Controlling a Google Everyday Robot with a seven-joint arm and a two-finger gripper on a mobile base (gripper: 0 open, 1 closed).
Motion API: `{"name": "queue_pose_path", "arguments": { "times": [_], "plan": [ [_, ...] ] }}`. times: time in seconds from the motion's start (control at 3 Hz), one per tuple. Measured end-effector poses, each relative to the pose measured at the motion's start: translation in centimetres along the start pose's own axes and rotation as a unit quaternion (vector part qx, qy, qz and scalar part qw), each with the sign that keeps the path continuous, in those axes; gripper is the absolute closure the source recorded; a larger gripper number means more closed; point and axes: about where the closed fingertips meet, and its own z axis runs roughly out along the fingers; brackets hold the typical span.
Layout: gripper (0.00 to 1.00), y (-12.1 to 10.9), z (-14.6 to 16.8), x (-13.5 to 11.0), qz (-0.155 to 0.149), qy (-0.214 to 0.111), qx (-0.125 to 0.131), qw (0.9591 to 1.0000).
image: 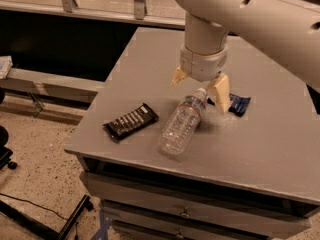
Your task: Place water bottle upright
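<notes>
The water bottle (181, 122) is clear ribbed plastic with a white cap and a narrow label near the neck. It lies on its side on the grey table (270, 139), cap end toward the back right, base toward the front edge. My gripper (200, 90) hangs from the white arm straight above the cap end. Its two tan fingers (220, 93) are spread wide, one left of the neck and one right of it. Neither finger touches the bottle.
A dark snack bar (131, 121) lies left of the bottle near the table's front left corner. A small blue wrapper (238, 104) lies just right of the right finger. Drawers sit under the table top. The floor and a dark shelf lie to the left.
</notes>
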Motion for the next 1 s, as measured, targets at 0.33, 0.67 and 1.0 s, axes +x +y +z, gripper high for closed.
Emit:
{"name": "queue_pose_path", "arguments": {
  "times": [0.33,0.67,1.0],
  "plan": [
    [0.17,-0.10,0.07,0.04,-0.006,-0.007,-0.002,1.0000],
    [0.16,-0.37,0.15,0.16,-0.008,-0.013,-0.003,0.9999],
    [0.16,-0.67,0.19,0.28,-0.011,-0.022,-0.007,0.9997]
  ]
}}
